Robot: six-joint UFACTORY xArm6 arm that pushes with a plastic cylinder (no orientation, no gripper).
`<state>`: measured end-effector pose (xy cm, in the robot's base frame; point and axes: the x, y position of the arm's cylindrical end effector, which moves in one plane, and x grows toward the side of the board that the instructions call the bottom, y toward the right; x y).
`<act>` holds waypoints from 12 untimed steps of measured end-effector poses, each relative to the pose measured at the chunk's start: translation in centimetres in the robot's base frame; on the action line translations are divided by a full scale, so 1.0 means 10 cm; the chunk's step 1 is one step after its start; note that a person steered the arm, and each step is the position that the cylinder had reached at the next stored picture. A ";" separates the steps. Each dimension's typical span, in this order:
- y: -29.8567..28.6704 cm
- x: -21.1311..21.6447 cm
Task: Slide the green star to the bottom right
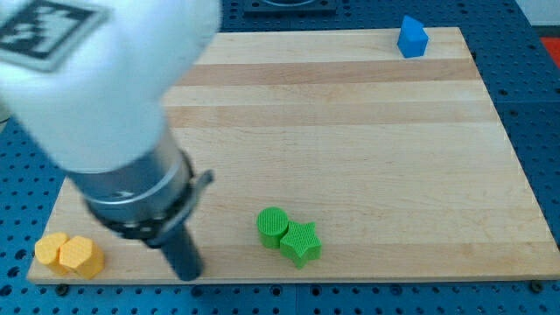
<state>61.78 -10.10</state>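
Wooden bench [350, 131]: green star [302, 243] near edge, centre, touching green cylinder [272, 226]. No gripper fitted; my tip [187, 273] stands well left. Approach step; next, push star rightward, clear of cylinder.

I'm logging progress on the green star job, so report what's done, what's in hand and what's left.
Done: nothing visible yet; the green star sits near the board's bottom edge around the middle, touching the green cylinder. In hand: my tip is on the view's left of both, apart from them, no contact. Left: the whole slide toward the bottom right corner.
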 end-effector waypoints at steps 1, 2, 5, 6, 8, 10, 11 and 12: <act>0.63 0.00; 1.28 -0.02; 0.92 -0.17; 0.72 -0.21; 0.82 -0.77; 1.18 -0.68; 0.74 -0.64; 0.61 -0.36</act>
<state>58.23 -3.95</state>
